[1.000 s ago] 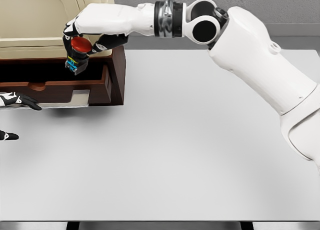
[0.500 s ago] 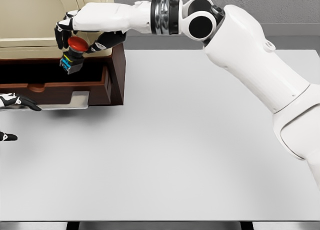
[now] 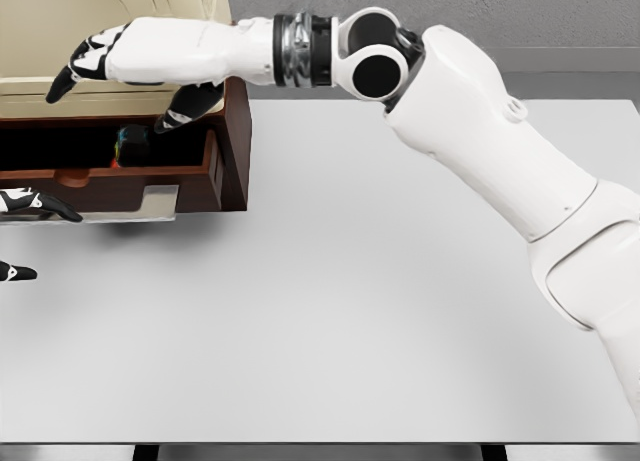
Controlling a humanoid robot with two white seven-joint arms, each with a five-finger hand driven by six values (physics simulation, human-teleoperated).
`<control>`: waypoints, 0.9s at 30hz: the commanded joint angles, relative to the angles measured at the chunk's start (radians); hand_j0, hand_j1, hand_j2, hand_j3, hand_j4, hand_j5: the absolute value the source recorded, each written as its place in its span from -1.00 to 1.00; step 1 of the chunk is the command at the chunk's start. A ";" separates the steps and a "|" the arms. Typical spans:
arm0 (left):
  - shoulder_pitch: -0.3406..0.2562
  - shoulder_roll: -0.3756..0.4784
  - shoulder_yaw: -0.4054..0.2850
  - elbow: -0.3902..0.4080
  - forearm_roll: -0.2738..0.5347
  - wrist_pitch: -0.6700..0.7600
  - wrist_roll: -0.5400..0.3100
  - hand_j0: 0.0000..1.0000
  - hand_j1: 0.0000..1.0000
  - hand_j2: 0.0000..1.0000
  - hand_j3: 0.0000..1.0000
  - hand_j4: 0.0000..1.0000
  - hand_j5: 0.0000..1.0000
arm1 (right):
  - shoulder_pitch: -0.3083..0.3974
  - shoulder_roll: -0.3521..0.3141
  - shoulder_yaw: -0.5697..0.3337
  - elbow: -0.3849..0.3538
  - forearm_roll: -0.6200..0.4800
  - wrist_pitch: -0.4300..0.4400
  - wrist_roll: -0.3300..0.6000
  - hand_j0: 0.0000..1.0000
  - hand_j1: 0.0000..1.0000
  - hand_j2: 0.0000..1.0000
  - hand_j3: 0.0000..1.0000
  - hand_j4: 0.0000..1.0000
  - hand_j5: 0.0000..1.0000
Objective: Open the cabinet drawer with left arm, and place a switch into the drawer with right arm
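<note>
Over the open drawer [image 3: 110,171] of the cabinet [image 3: 60,41], upper left of the head view: right hand [image 3: 130,61], palm down, fingers [image 3: 65,81] spread apart and holding nothing, thumb angled down toward the drawer's right wall without clear contact. Switch [image 3: 128,143]: a dark body with a little colour showing, lying inside the drawer cavity in shadow, apart from the hand; its exact pose cannot be made out. Step in hand, by judgement: release and clear away. To do it well, lift the hand straight up first so the thumb does not catch the drawer wall or nudge the switch, then draw back across the white counter [image 3: 400,301]. Left hand [image 3: 30,203]: at the left edge just in front of the drawer's handle plate, only white-backed fingers with dark tips and the thumb tip visible; the thumb is apart from the fingers.
</note>
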 commanded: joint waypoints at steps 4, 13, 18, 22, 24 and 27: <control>0.000 0.009 0.005 -0.001 -0.007 -0.002 -0.002 0.59 0.59 0.59 0.59 0.59 0.59 | 0.002 -0.107 -0.002 -0.180 -0.009 0.002 -0.045 1.00 1.00 1.00 1.00 1.00 1.00; -0.006 0.007 0.038 -0.001 -0.007 -0.002 0.001 0.74 0.74 0.74 0.74 0.74 0.74 | 0.055 -0.770 0.052 -0.508 -0.009 0.002 -0.207 1.00 1.00 1.00 1.00 1.00 1.00; -0.011 0.004 0.055 -0.007 -0.010 -0.002 0.001 0.79 0.79 0.79 0.79 0.79 0.79 | 0.087 -0.913 0.110 -0.511 -0.009 0.002 -0.207 1.00 1.00 1.00 1.00 1.00 1.00; -0.015 0.002 0.077 -0.022 -0.016 -0.002 0.001 0.79 0.79 0.79 0.79 0.79 0.79 | 0.112 -0.911 0.110 -0.517 -0.009 0.002 -0.207 1.00 1.00 1.00 1.00 1.00 1.00; -0.043 -0.004 0.078 -0.034 -0.022 -0.002 -0.004 0.79 0.79 0.79 0.79 0.79 0.79 | 0.114 -0.913 0.112 -0.517 -0.009 0.002 -0.207 1.00 1.00 1.00 1.00 1.00 1.00; -0.038 -0.018 0.132 -0.034 -0.068 -0.002 -0.010 0.80 0.80 0.80 0.80 0.80 0.80 | 0.126 -0.914 0.112 -0.515 -0.009 0.002 -0.207 1.00 1.00 1.00 1.00 1.00 1.00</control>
